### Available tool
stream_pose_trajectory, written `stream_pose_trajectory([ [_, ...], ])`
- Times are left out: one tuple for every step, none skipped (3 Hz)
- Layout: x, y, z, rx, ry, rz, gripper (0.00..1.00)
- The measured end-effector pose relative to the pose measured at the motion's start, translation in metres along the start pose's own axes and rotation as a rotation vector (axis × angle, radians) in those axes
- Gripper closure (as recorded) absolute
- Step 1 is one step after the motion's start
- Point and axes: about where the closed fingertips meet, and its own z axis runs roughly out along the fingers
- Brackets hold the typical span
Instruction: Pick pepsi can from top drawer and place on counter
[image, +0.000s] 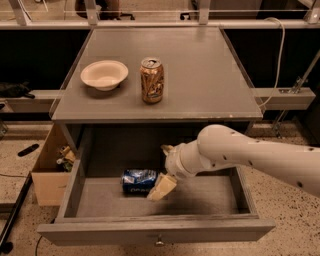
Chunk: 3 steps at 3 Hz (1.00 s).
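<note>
The blue pepsi can (138, 181) lies on its side on the floor of the open top drawer (100, 200), left of centre. My gripper (162, 186) reaches into the drawer from the right on a white arm. Its cream fingertip (163, 188) hangs just right of the can, touching or almost touching its right end. The grey counter (200, 75) is above the drawer. The drawer's round knob (159, 242) shows on the front panel.
A gold-brown can (152, 80) stands upright on the counter beside a cream bowl (104, 74). A cardboard box (50, 165) with small items sits on the floor left of the drawer. A white cable (280, 55) hangs at the right.
</note>
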Motion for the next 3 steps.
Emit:
stream_pose_trajectory([
  [-0.011,-0.005,0.017,-0.028,-0.026,-0.016,0.0],
  [-0.006,-0.003,0.021,-0.04,-0.053,-0.005,0.0],
  [0.006,0.002,0.017,-0.038,-0.048,0.013,0.0],
])
